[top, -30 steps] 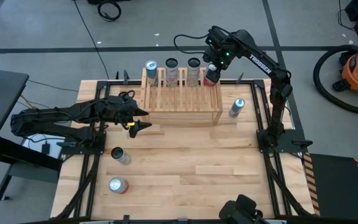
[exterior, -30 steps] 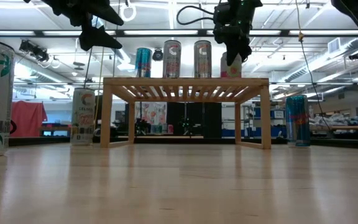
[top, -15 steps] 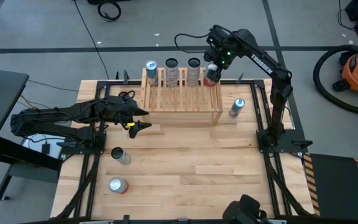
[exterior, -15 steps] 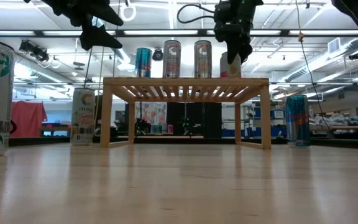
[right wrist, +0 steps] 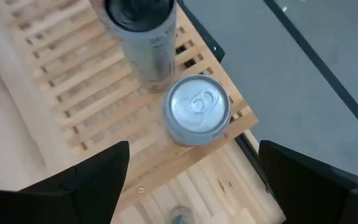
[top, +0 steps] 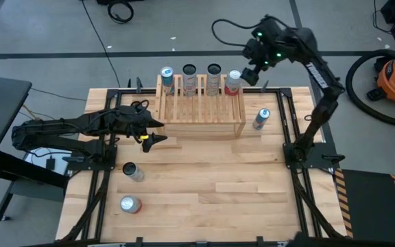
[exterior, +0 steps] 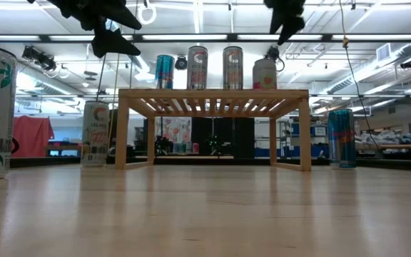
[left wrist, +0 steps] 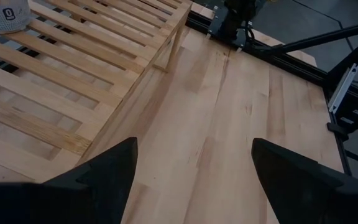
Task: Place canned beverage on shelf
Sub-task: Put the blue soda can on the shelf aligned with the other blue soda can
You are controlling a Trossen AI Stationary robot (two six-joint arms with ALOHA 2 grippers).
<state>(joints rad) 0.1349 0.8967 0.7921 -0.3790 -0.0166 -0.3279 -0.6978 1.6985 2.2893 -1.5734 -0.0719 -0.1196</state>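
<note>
My right pincer [right wrist: 188,163] is hanging wide and empty above the pink can [top: 233,81], which is standing on the shelf [top: 201,110]. Next I am probably needing the blue can [top: 260,119] on the desk [top: 211,178].

Bright, even overhead light – ceiling strip lamps [exterior: 191,37] glare in low view, nr tabletop [exterior: 205,221] blurred, shadows soft.

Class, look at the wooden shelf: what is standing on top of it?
Four upright cans stand in a row along the back edge of the shelf. Nothing else shows on its slats. The table beneath is only partly visible between them.
</note>
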